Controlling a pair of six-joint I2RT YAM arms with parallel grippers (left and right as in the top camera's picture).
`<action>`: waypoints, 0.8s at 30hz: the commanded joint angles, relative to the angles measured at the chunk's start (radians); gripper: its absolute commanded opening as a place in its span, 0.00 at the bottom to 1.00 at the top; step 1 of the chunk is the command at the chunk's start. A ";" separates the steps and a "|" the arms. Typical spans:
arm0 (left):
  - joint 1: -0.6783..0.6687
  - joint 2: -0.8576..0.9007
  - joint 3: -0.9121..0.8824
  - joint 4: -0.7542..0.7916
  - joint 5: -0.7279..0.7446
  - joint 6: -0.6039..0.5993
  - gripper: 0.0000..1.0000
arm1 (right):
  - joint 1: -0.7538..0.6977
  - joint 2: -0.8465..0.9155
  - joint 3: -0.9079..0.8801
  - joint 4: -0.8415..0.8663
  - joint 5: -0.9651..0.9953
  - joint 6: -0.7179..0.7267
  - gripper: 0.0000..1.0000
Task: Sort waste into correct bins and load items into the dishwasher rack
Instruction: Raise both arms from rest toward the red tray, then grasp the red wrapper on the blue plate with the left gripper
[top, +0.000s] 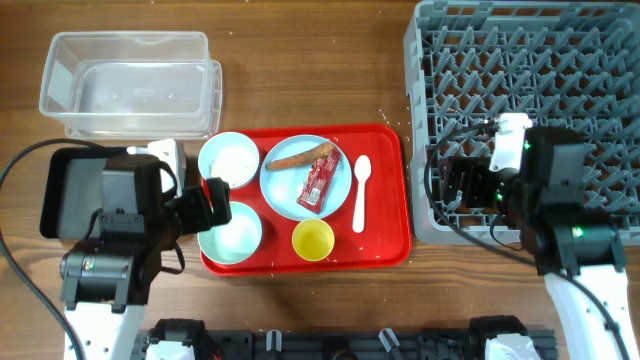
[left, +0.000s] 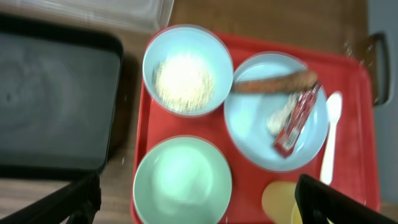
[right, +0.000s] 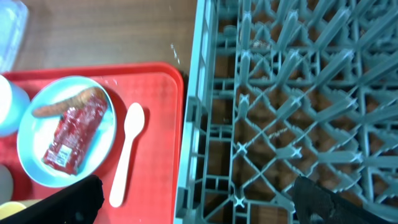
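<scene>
A red tray (top: 385, 215) holds a whitish-blue bowl (top: 209, 150) of white rice (left: 185, 81), an empty mint green bowl (left: 180, 177), a yellow cup (top: 313, 239), a white spoon (top: 361, 190) and a light-blue plate (left: 255, 134). The carrot-like piece (left: 273, 82) and red wrapper (left: 295, 121) lie on the plate. My left gripper (left: 196, 205) is open and empty, above the mint bowl. My right gripper (right: 199, 202) is open and empty over the left edge of the grey dishwasher rack (top: 530, 100). The clear tub (top: 130, 85) stands at the back left. The black tray (left: 50, 99) lies left of the red tray.
The black tray is partly hidden under my left arm in the overhead view (top: 60, 195). The rack's left wall (right: 193, 124) stands close to the red tray's right rim. Bare wood shows between the clear tub and the rack.
</scene>
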 joint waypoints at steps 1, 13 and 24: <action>0.003 0.019 0.018 0.001 0.023 0.005 1.00 | 0.001 0.021 0.022 -0.015 -0.017 -0.004 1.00; -0.186 0.449 0.087 0.432 0.100 -0.093 0.96 | 0.002 0.019 0.022 -0.013 -0.010 0.030 1.00; -0.434 0.826 0.090 0.551 0.101 -0.093 0.54 | 0.002 0.019 0.022 -0.012 -0.006 0.030 1.00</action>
